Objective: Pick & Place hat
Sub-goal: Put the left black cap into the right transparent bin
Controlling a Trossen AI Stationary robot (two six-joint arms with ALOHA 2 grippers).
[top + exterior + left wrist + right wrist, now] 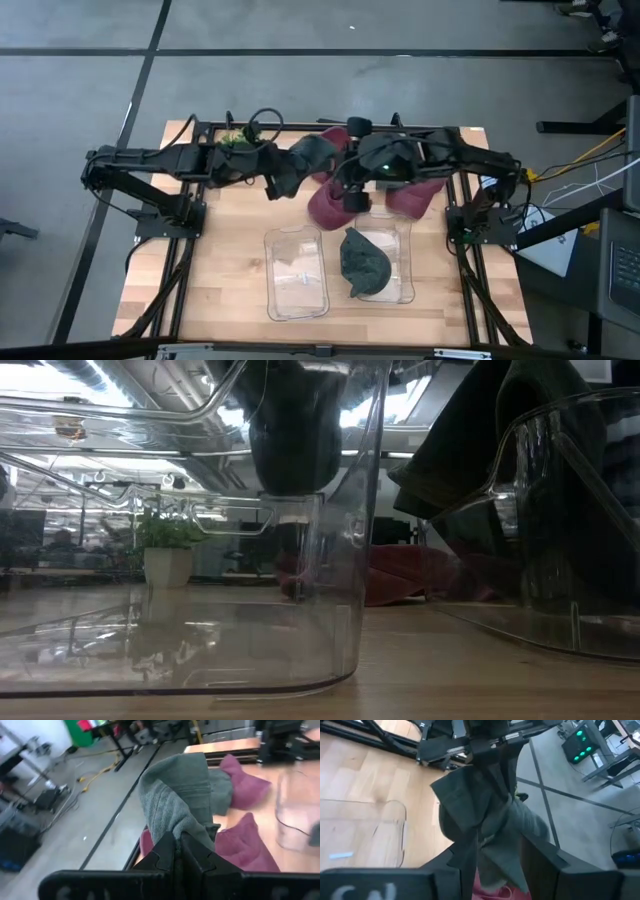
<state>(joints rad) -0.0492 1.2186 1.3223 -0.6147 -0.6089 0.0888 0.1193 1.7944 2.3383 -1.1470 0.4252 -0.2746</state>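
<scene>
Just above the middle of the high view, the grey-green hat [303, 160] hangs in the air between my two arms, over the far part of the wooden table [220, 260]. My left gripper [272, 182] is clenched on it: in the left wrist view my two dark fingers [170, 851] sit pressed together with the ribbed fabric bunched between them and the hat [182, 795] rising away from them. My right gripper [351, 192] comes in from the right of the frame, and in the right wrist view its fingers [470, 855] stand apart on either side of the hanging cloth [480, 815]; I cannot tell whether they grip it or only bracket it.

Below the hat in the high view lie two maroon hats [330, 205], one just right of centre and another [412, 196] further right, both partly under my right arm. The left wrist view shows them beside and beneath the held one [247, 845].

Lower in the high view stand two clear plastic bins. The left bin [296, 272] holds only a small pale scrap; the right bin [405, 262] holds a dark green hat [363, 264].

The low view sees only the bin walls close up [340, 560], a dark shape hanging above, maroon fabric [420, 582] behind, and a potted plant [168, 550] on the far edge of the table.
</scene>
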